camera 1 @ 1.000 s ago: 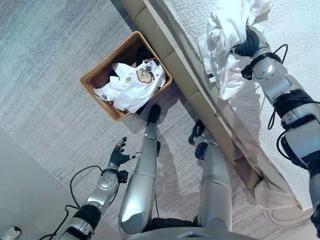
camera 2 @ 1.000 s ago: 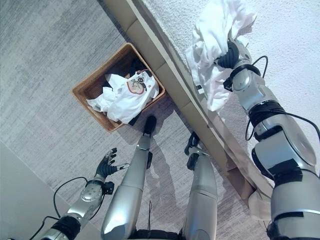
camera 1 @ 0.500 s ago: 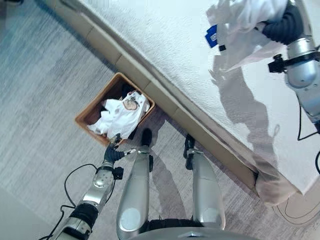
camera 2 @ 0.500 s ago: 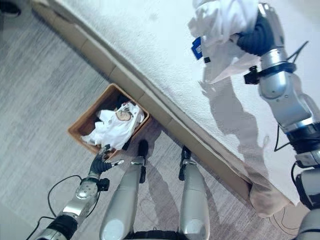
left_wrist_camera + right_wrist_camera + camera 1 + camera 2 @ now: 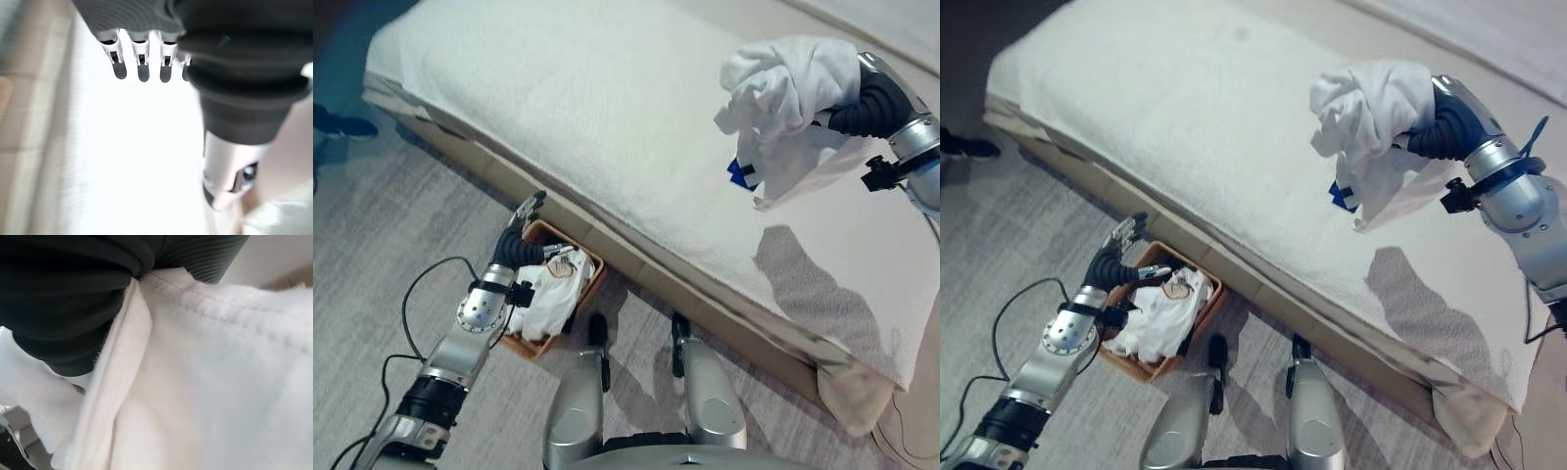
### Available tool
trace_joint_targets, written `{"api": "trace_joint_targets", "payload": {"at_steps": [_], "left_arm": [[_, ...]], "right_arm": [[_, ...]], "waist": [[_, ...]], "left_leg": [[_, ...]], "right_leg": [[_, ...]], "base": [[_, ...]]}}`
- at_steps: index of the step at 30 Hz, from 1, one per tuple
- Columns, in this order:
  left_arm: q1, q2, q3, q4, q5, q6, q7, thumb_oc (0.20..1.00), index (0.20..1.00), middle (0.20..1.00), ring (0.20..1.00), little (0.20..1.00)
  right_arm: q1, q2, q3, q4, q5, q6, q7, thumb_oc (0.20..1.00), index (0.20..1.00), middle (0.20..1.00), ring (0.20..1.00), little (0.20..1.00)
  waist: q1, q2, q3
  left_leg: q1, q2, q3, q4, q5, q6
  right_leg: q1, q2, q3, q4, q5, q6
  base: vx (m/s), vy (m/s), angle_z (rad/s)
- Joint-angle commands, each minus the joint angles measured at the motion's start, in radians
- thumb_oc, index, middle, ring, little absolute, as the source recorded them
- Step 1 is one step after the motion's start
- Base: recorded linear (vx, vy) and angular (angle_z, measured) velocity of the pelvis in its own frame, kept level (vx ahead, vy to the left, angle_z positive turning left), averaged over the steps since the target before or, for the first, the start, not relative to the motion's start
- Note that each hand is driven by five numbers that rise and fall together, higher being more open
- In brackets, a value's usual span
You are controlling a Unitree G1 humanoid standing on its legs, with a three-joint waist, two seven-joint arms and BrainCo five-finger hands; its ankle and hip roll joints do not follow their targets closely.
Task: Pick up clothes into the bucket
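A bunched white cloth garment is being gripped in the clenched right hand at upper right above the cream bed; the left hand, fingers relaxed, is being held over the brown woven basket of white clothes at lower left.

White bed; grey carpet

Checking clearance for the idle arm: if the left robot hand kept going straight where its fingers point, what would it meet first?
Probably the side of the bed. The left robot hand hangs open above the wicker basket, fingers aimed at the bed edge just beyond. Depth is unclear.
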Motion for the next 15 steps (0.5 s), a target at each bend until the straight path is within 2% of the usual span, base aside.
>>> {"api": "trace_joint_targets", "payload": {"at_steps": [1, 4, 5, 7, 9, 13, 15], "left_arm": [[0.014, 0.052, -0.043, -0.074, -0.099, -0.034, -0.089, 1.0, 1.0, 1.0, 1.0, 1.0], [-0.018, 0.1, -0.089, -0.123, -0.176, -0.03, -0.156, 1.0, 1.0, 1.0, 1.0, 1.0], [-0.074, 0.144, -0.148, -0.163, -0.194, -0.017, -0.196, 1.0, 1.0, 1.0, 1.0, 1.0], [-0.1, 0.159, -0.173, -0.184, -0.191, -0.013, -0.21, 1.0, 1.0, 1.0, 1.0, 1.0], [-0.179, 0.198, -0.251, -0.217, -0.164, -0.003, -0.247, 1.0, 1.0, 1.0, 1.0, 1.0], [-0.243, 0.208, -0.303, -0.223, -0.148, 0.004, -0.261, 1.0, 1.0, 1.0, 1.0, 1.0], [-0.338, 0.161, -0.371, -0.201, -0.06, 0.009, -0.255, 1.0, 1.0, 1.0, 1.0, 1.0]], "right_arm": [[-0.076, -0.055, 0.103, -0.059, 0.073, -0.027, 0.069, 0.2, 0.2, 0.2, 0.2, 0.2], [-0.109, -0.081, 0.165, -0.065, 0.086, -0.02, 0.108, 0.2, 0.2, 0.2, 0.2, 0.2], [-0.145, -0.103, 0.221, -0.08, 0.087, -0.013, 0.143, 0.2, 0.2, 0.2, 0.2, 0.2], [-0.165, -0.11, 0.251, -0.086, 0.098, -0.01, 0.163, 0.2, 0.2, 0.2, 0.2, 0.2], [-0.196, -0.131, 0.296, -0.13, 0.149, -0.002, 0.21, 0.2, 0.2, 0.2, 0.2, 0.2], [-0.201, -0.135, 0.317, -0.153, 0.177, 0.001, 0.235, 0.2, 0.2, 0.2, 0.2, 0.2], [-0.192, -0.122, 0.317, -0.206, 0.279, 0.014, 0.282, 0.2, 0.2, 0.2, 0.2, 0.2]], "waist": [[-0.007, -0.04, -0.174], [-0.01, -0.04, -0.202], [-0.016, -0.041, -0.23], [-0.02, -0.039, -0.24], [-0.03, -0.04, -0.277], [-0.032, -0.039, -0.294], [-0.036, -0.042, -0.323]], "left_leg": [[0.007, 0.003, -0.004, 0.047, -0.064, -0.027], [0.038, 0.008, 0.002, 0.023, -0.061, -0.03], [0.067, 0.014, 0.007, -0.007, -0.057, -0.033], [0.082, 0.016, 0.008, -0.02, -0.054, -0.035], [0.109, 0.02, 0.01, -0.045, -0.051, -0.037], [0.126, 0.021, 0.011, -0.057, -0.051, -0.038], [0.15, 0.024, 0.008, -0.069, -0.054, -0.038]], "right_leg": [[0.069, 0.02, -0.019, -0.075, 0.016, 0.023], [0.097, 0.024, -0.022, -0.097, 0.017, 0.025], [0.126, 0.027, -0.026, -0.118, 0.017, 0.028], [0.14, 0.027, -0.031, -0.123, 0.017, 0.029], [0.166, 0.03, -0.037, -0.139, 0.017, 0.031], [0.187, 0.031, -0.042, -0.149, 0.015, 0.031], [0.216, 0.031, -0.051, -0.159, 0.008, 0.03]], "base": [[0.13, -0.032, -0.06], [0.09, -0.023, -0.05], [0.14, -0.028, -0.04], [0.08, -0.016, 0.01], [0.09, -0.025, 0.04], [0.06, -0.022, 0.0], [0.07, -0.031, 0.05]]}}
